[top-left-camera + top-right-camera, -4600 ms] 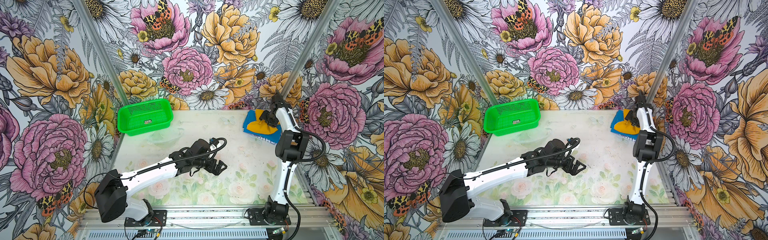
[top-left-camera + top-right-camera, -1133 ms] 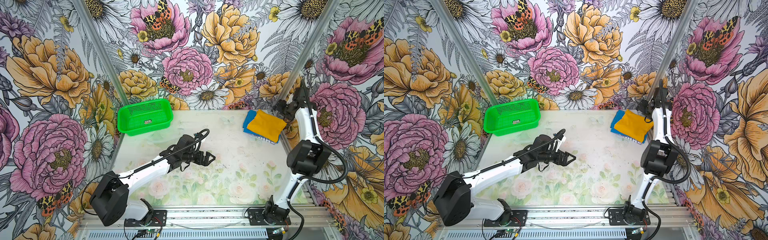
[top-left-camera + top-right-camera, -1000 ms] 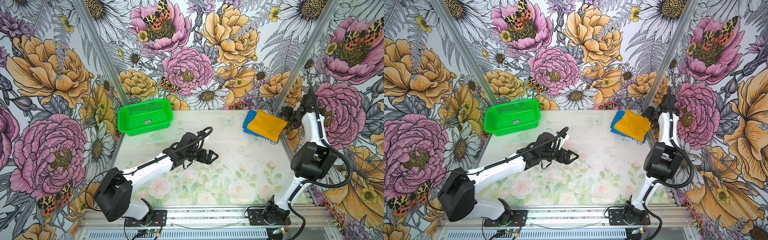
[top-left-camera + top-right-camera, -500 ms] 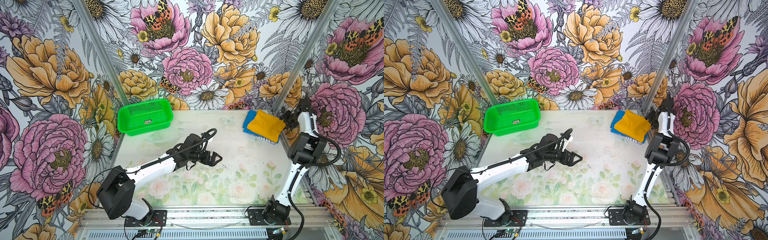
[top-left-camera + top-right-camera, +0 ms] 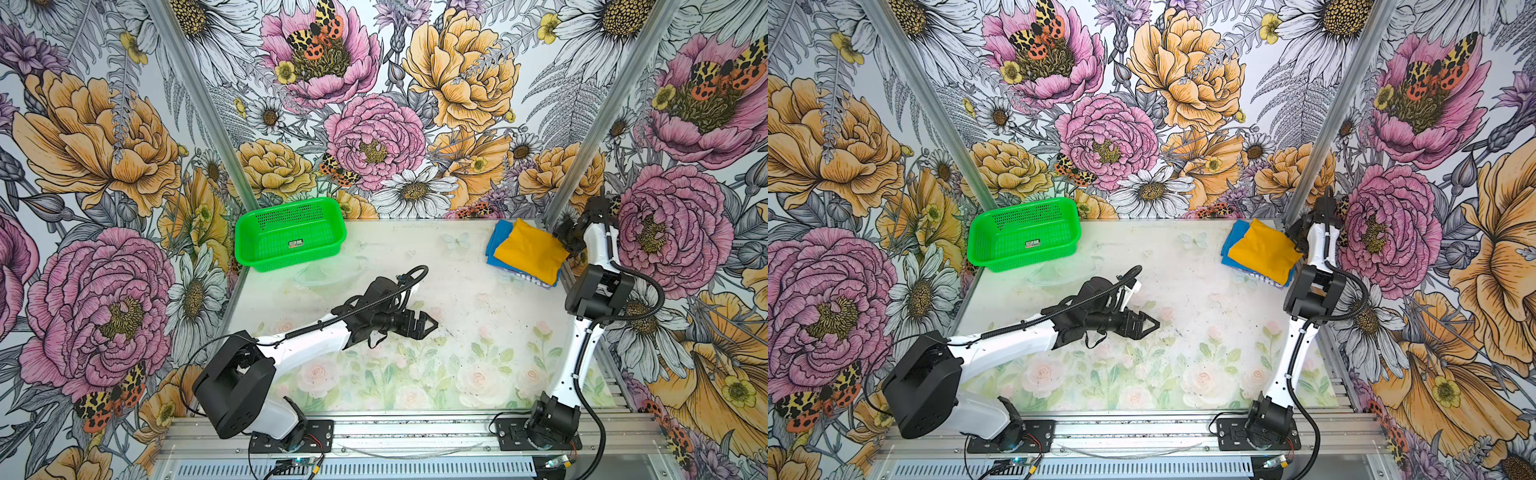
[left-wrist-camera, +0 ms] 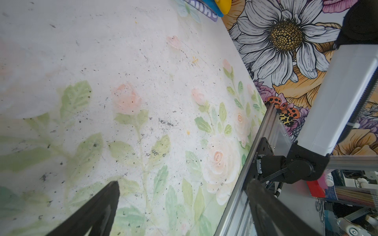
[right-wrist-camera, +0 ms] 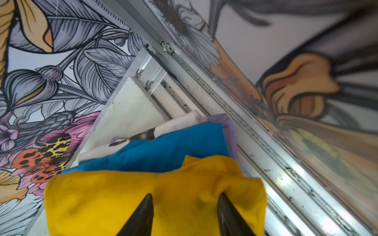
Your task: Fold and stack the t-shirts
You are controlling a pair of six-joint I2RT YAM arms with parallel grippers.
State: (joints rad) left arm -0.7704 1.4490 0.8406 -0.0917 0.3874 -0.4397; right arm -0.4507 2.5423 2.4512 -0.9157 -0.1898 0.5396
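Folded & stacked, appar.: yellow shirt (image 5: 527, 253) atop blue shirt (image 5: 496, 243). L gripper (image 6: 182, 182) spread wide, empty. R gripper (image 7: 186, 195) half-spread on yellow edge; pinch unclear. Remaining, prob.: tidy-up only.

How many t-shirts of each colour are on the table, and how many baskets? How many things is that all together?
Yellow t-shirt: 1
Blue t-shirt: 1
White t-shirt: 1
Purple t-shirt: 1
Green basket: 1
Total: 5
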